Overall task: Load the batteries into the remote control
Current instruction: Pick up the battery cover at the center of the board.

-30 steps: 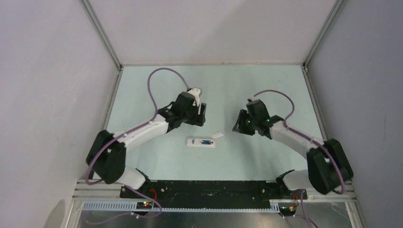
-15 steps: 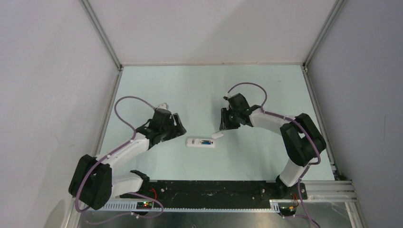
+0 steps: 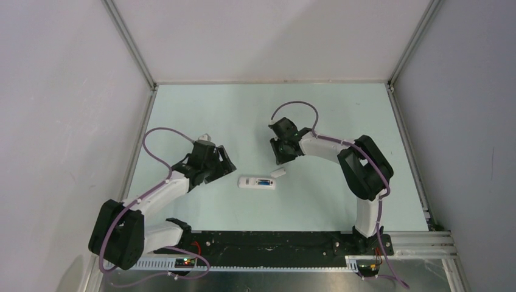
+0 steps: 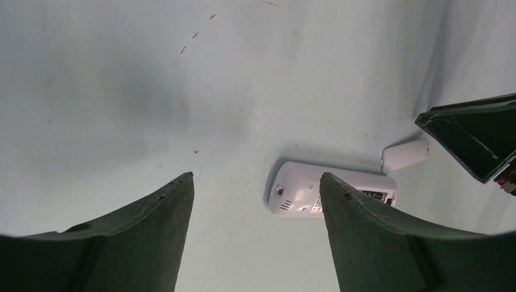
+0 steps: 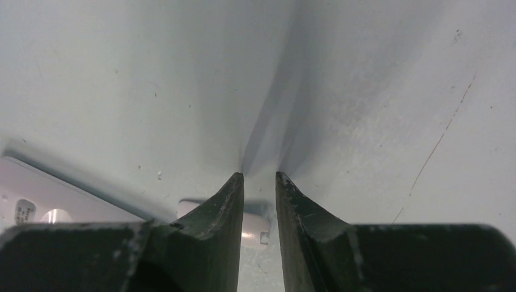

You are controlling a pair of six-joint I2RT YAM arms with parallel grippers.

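— remote control (image 3: 256, 182), where is it?
— it lies flat near the middle of the worktop (image 3: 201, 109), a bit closer to the near edge. a small white piece (image 3: 278, 173) lies just beside its end on the right-edge side.
— and the hands?
— the left gripper (image 4: 255, 179) is wide open and empty, near the remote. the right gripper (image 5: 260, 176) is almost closed, with only a thin gap, over the white piece, and holds nothing.

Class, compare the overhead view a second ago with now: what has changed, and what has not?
The left hand drew back toward its base and sits open left of the remote. The right hand swung left to just beyond the small white piece, nearly closed. Nothing was gripped or released. Remote and piece stayed put.
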